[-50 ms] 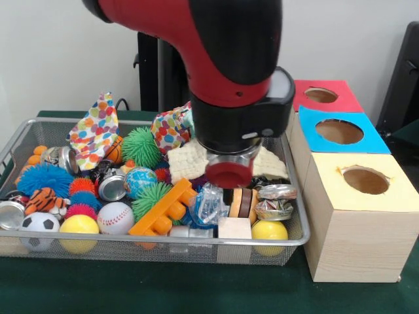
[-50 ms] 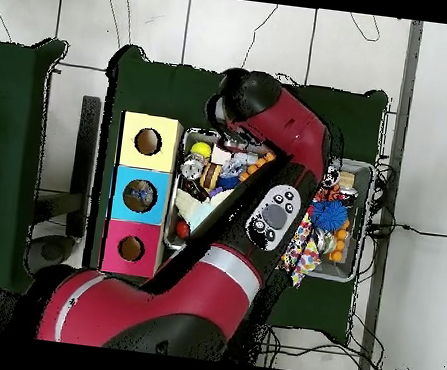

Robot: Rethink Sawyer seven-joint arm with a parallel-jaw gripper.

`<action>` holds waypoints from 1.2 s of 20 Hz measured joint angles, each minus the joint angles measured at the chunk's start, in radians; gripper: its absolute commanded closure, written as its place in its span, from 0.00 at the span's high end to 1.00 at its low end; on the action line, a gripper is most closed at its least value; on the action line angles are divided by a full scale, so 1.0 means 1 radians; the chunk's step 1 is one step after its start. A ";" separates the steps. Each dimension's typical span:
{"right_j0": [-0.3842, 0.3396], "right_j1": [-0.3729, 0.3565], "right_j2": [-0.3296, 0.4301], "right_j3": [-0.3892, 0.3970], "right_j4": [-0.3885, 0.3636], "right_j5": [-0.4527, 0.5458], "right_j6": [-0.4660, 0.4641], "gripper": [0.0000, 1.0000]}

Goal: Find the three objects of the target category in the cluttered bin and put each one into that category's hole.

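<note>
Wire mesh bin (image 1: pixel 298 226): silver, set on the green table cloth (image 1: pixel 196 294), crammed with toys, balls and cans.
My arm (image 1: pixel 216 46): red and black, coming down over the right half of the bin and hiding much of it in the overhead view.
My gripper (image 1: pixel 230 190): low over the clutter, just above a striped tan and brown piece (image 1: pixel 243 203); my wrist covers the tips, so I cannot tell whether they are spread or pressed together, or whether they touch anything.
Target category: nothing marks it, so I cannot tell which things in the bin belong to it.
Balls, front row: a soccer ball (image 1: pixel 39 225), a yellow ball (image 1: pixel 78 226), a baseball (image 1: pixel 115 217), and a second yellow ball (image 1: pixel 269 230) at the right corner.
Spiky balls: green ones (image 1: pixel 140 147), a blue one (image 1: pixel 42 176) and red-pink ones (image 1: pixel 82 196) at the left.
Orange block (image 1: pixel 163 208): long and studded, lying aslant in the front middle.
Wooden cube (image 1: pixel 234 228): pale, against the front wall, just beside the right yellow ball.
Crushed cans (image 1: pixel 275 201): at the right wall, near my gripper.
Clear blue wrapper (image 1: pixel 208 204): crumpled, just left of my gripper.
Spotted cloth pieces (image 1: pixel 95 131): standing up at the back.
Hole boxes: yellow top (image 1: pixel 393 196) nearest the camera, blue top (image 1: pixel 366 140) behind it, red top (image 1: pixel 344 101) farthest, in a row just beside the bin's right wall, each with one round hole.
</note>
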 measured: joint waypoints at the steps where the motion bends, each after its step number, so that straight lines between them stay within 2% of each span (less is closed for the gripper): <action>1: 0.003 0.001 0.000 0.000 0.000 -0.004 0.000 0.00; 2: 0.021 0.009 0.000 0.002 0.000 -0.028 0.000 1.00; 13: 0.039 0.012 0.000 0.043 -0.002 -0.052 0.000 1.00; 18: 0.042 -0.002 0.000 0.099 -0.015 -0.052 0.000 1.00; 24: 0.047 -0.060 0.000 0.185 -0.040 -0.052 0.000 1.00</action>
